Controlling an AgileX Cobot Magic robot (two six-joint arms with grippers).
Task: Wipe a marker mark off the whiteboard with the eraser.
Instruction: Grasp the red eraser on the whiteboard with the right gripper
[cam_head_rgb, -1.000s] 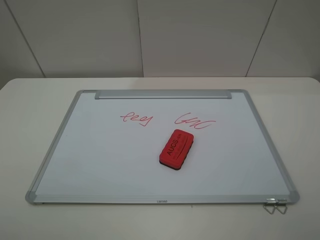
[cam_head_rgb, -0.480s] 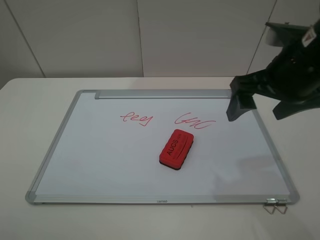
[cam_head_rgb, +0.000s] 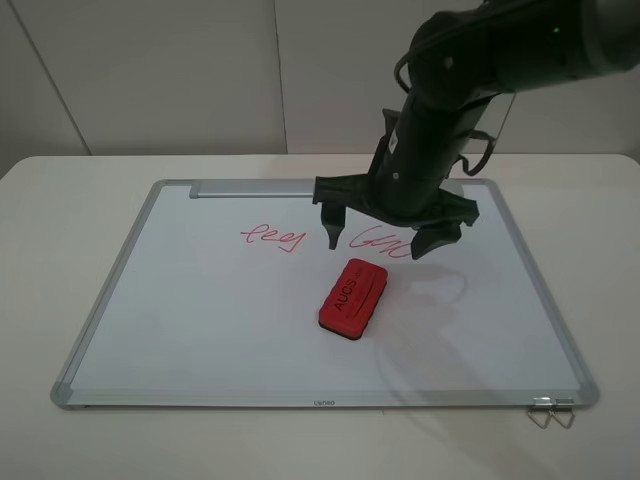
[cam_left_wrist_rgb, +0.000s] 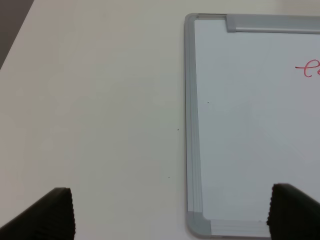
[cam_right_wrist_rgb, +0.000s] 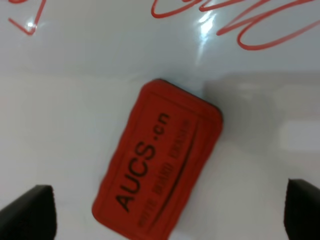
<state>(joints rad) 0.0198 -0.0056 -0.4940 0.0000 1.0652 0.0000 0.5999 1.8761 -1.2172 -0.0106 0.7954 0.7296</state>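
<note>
The whiteboard (cam_head_rgb: 200, 320) lies flat on the table. On it, near the middle, rests the red eraser (cam_head_rgb: 352, 297) with its "AUCS" lettering up (cam_right_wrist_rgb: 157, 160). The marker mark (cam_head_rgb: 272, 238), a short looped red scribble, sits left of and beyond the eraser; its first loop (cam_left_wrist_rgb: 310, 69) shows at the edge of the left wrist view. My right gripper (cam_head_rgb: 377, 243) hangs open over the board just beyond the eraser, with the eraser between and below its fingers (cam_right_wrist_rgb: 27, 212). My left gripper (cam_left_wrist_rgb: 172, 210) is open over the bare table beside the board's left frame (cam_left_wrist_rgb: 192, 125).
A red zigzag scribble (cam_head_rgb: 400, 248) lies right of the mark, partly hidden by the right gripper, and appears again in the right wrist view (cam_right_wrist_rgb: 240, 20). A silver tray strip (cam_head_rgb: 325, 188) runs along the far edge. Metal clips (cam_head_rgb: 550, 410) stick out at the near right corner.
The right arm has swung in from the right edge to over the board's middle, its open gripper now just beyond the eraser. The eraser and board have not moved.
</note>
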